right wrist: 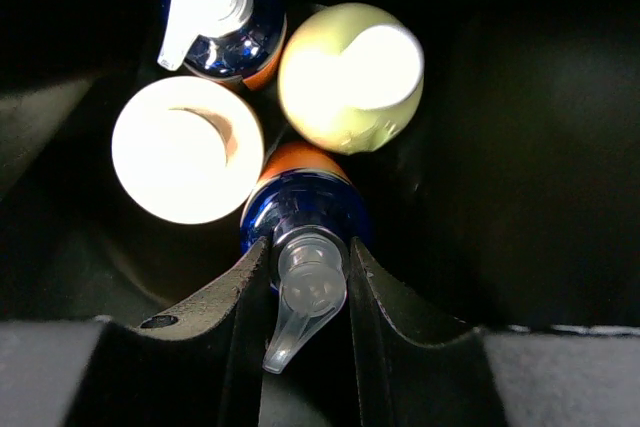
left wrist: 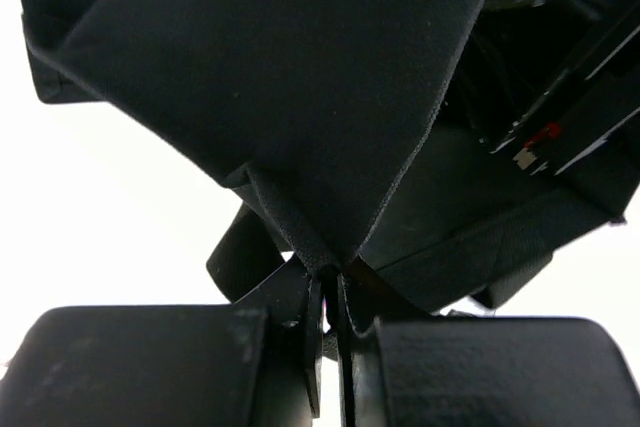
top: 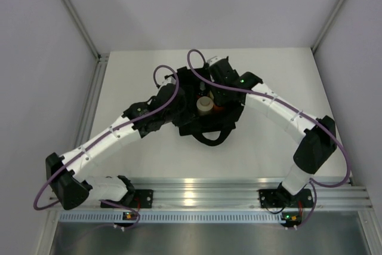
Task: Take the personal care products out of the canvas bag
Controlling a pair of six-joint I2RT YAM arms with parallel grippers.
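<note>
On the white worktop (top: pixel 149 159), the left gripper (left wrist: pixel 330 292) reaches in from the near-left corner. It is clenched on a folded corner of the black soft fabric canvas bag (left wrist: pixel 300 97), and the cloth comes to a point just where the two fingertips meet. From that pinch the fabric rises and spreads wide, tilted away from the wrist.

The bag sits at about the middle of the worktop, well apart from every edge. One loop handle (top: pixel 209 138) lies on the side facing the near edge. The bag's mouth is open upward.

All four personal care products stand upright inside the bag, packed so that they touch. The right gripper (right wrist: pixel 308 277) comes down into the mouth from the far-right side. Its fingers (right wrist: pixel 240 297) flank the clear pump head of a slim orange bottle with a dark blue cap (right wrist: pixel 305 222), which is the product nearest to it. The fingers lie close along both sides of the pump. They are gripping it.

Just beyond that bottle on the left stands the cream-white cylinder (right wrist: pixel 185 152), and on the right the rounded pale yellow-green bottle with a white cap (right wrist: pixel 345 77). Farthest from the gripper is the second slim orange bottle with a dark blue cap and white pump (right wrist: pixel 215 17).
</note>
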